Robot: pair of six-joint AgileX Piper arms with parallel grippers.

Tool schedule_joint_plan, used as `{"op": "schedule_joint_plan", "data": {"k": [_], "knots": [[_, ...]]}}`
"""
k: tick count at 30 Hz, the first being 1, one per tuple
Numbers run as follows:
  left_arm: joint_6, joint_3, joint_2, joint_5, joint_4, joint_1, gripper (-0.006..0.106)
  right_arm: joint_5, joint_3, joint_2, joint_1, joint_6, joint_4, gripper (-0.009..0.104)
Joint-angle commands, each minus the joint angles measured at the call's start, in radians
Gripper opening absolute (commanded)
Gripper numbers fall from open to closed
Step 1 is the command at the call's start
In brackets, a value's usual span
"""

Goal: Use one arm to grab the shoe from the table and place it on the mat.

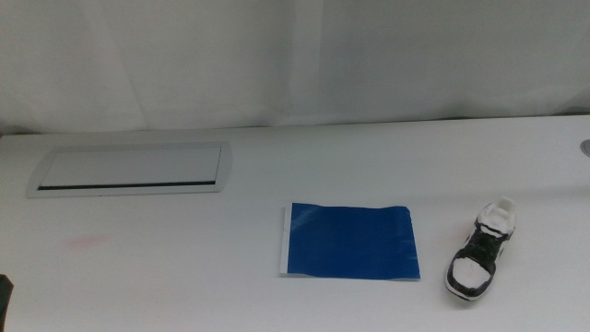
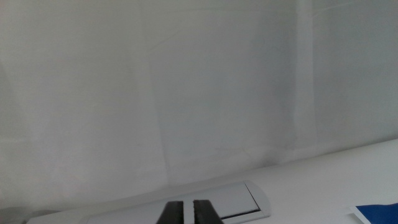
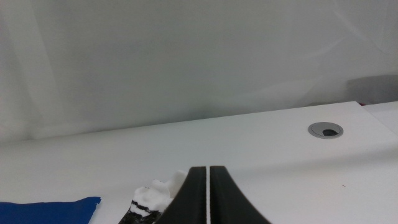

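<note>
Scanning left to right in the middle view: a dark sliver at the bottom-left corner is probably the left gripper [image 1: 5, 300] parked and waiting, then a faint pink smudge [image 1: 85, 243] on the table [image 1: 184, 286], and a pale grey framed panel [image 1: 132, 171] further back. Mid-table sits the blue mat [image 1: 350, 242], white strip on its left edge, nothing on it. Just right of it, near but not touching, is the shoe [image 1: 482, 251], upright, white toe towards the camera.

So basically nothing's done yet; the whole grab-and-place is still left.

Left wrist view shows the left gripper [image 2: 188, 213] with jaws pressed nearly together, holding nothing. Right wrist view: right gripper [image 3: 209, 198] likewise clenched and empty, with the shoe [image 3: 152, 198] peeking out just past its jaws. I'd guess the right arm takes this one, and it'll need to spread its jaws first.
</note>
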State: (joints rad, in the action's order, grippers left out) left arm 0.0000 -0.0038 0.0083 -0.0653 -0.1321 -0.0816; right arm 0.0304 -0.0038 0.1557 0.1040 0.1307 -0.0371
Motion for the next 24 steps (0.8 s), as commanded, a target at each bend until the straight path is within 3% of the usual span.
{"op": "schedule_joint_plan", "data": {"k": [1, 4, 8, 10, 15, 19, 22, 24], "knots": [[-0.007, 0.041, -0.04, 0.009, 0.009, 0.003, -0.003, -0.007, 0.041, -0.003, -0.002, -0.001, -0.011, -0.002], [-0.007, 0.041, -0.04, 0.009, 0.009, 0.003, -0.003, -0.007, 0.041, -0.003, -0.002, 0.001, 0.004, -0.002], [-0.007, 0.041, -0.04, 0.009, 0.009, 0.003, -0.003, -0.03, 0.041, -0.003, -0.002, 0.0, 0.004, 0.011], [-0.007, 0.041, -0.04, 0.009, 0.009, 0.003, -0.003, -0.037, 0.041, -0.003, -0.002, 0.0, 0.004, 0.032], [-0.007, 0.041, -0.04, 0.009, 0.009, 0.003, -0.003, -0.045, 0.041, -0.003, -0.002, 0.0, 0.019, 0.102], [-0.007, 0.041, -0.04, 0.009, 0.009, 0.003, -0.003, -0.046, 0.041, -0.003, -0.002, 0.0, 0.052, 0.103], [-0.007, 0.041, -0.04, 0.009, 0.009, 0.003, -0.003, -0.042, 0.031, -0.003, -0.002, 0.004, 0.167, 0.103], [-0.007, 0.041, -0.04, 0.009, 0.009, 0.003, -0.003, -0.015, 0.011, -0.003, -0.002, 0.004, 0.199, 0.103]]}}
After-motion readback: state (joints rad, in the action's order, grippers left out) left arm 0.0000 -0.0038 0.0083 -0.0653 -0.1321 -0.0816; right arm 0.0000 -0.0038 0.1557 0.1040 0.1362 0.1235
